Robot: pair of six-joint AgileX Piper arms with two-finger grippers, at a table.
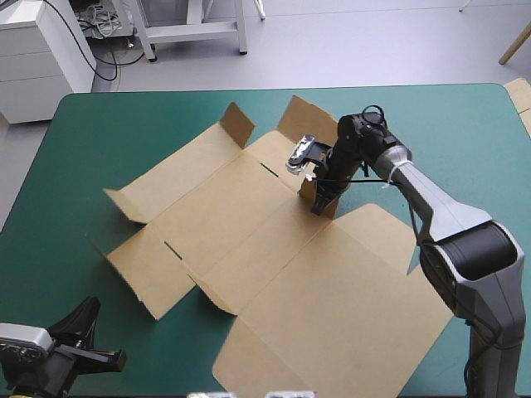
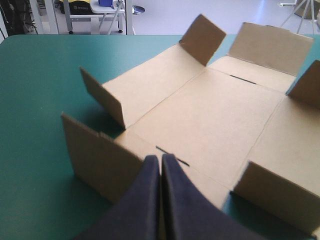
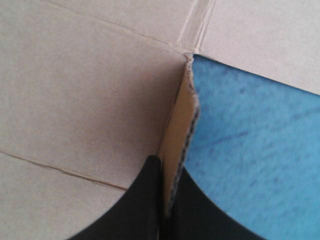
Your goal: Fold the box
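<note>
The brown box (image 1: pixel 249 240), spread ahead of the clenched, seemingly empty left claw (image 2: pixel 161 159), should handle as light, stiff board bending at creases. The right claw (image 1: pixel 320 201) pinches a raised flap (image 3: pixel 177 135) by its edge, a sound hold.

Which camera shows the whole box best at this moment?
The high view: the box lies spread out, nearly all in frame, the right gripper on one flap. The left wrist view shows only part, with upright flaps; the right wrist view just one edge between the fingers.
</note>
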